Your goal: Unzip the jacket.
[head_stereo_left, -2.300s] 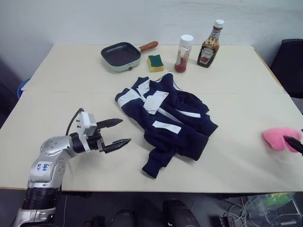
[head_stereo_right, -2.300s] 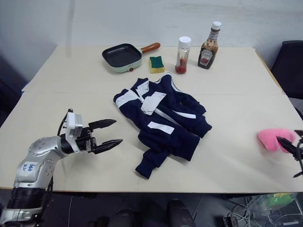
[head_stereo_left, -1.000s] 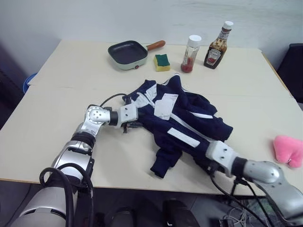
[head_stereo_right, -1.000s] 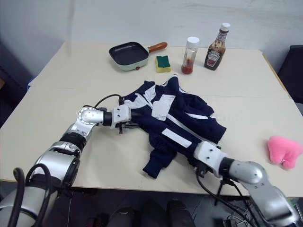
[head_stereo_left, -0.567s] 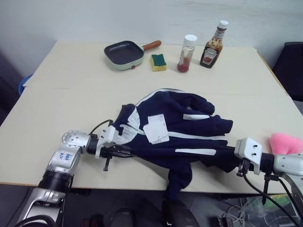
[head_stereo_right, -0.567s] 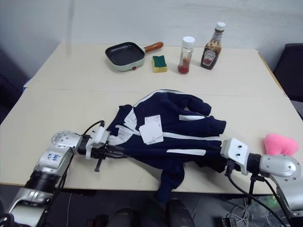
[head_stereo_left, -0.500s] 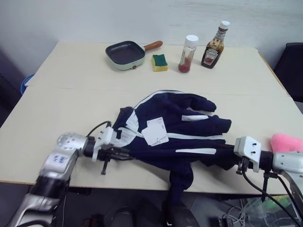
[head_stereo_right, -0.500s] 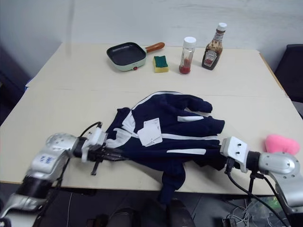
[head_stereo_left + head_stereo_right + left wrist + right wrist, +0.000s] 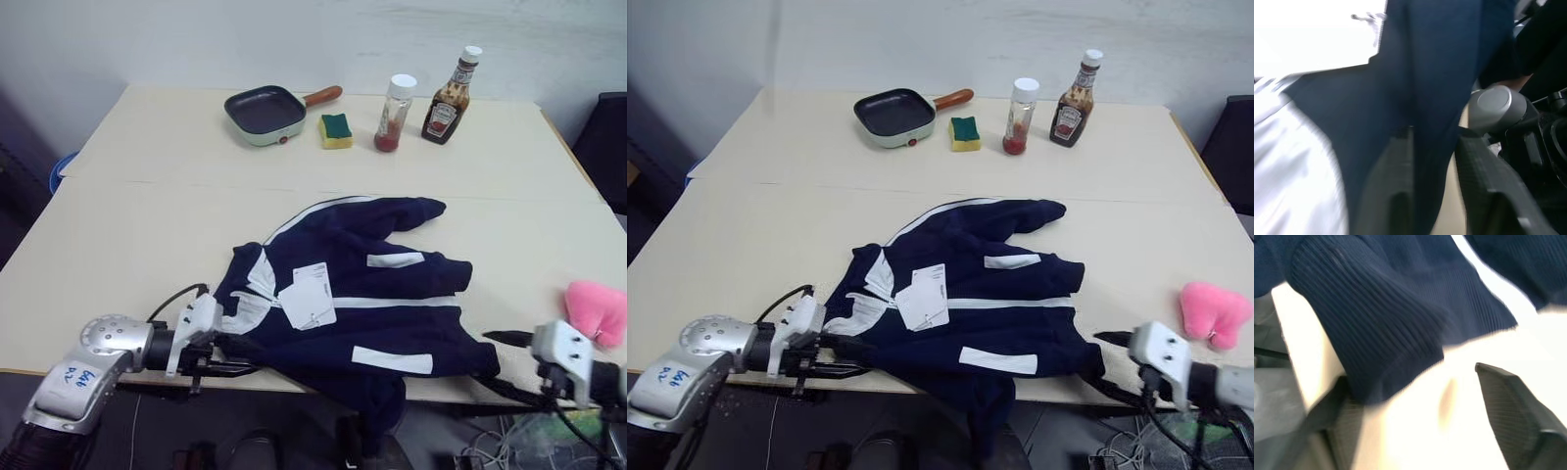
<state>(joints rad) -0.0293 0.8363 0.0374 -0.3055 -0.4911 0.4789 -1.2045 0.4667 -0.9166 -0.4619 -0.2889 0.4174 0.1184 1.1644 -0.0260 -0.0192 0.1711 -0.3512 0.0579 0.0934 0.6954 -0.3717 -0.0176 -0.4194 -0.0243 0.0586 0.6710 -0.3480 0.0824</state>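
The navy jacket (image 9: 372, 294) with white stripes lies spread out at the table's front edge, its lower part hanging over the edge. A white paper tag (image 9: 312, 294) rests on its left half. My left gripper (image 9: 230, 356) is at the jacket's left edge, open, with a fold of navy fabric (image 9: 1435, 122) lying between its fingers. My right gripper (image 9: 485, 357) stands open just off the jacket's right corner. A ribbed navy cuff (image 9: 1376, 333) lies in front of its spread fingers, and nothing is gripped.
At the table's back stand a small pan (image 9: 260, 113), a green-and-yellow sponge (image 9: 335, 129), a clear jar (image 9: 394, 100) and a brown sauce bottle (image 9: 449, 83). A pink plush toy (image 9: 595, 311) sits at the right, close to my right gripper.
Both arms pulled back and apart, dragging the jacket to the front edge and stretching it flat. The right gripper then opened and moved off the fabric; the left gripper's fingers parted.
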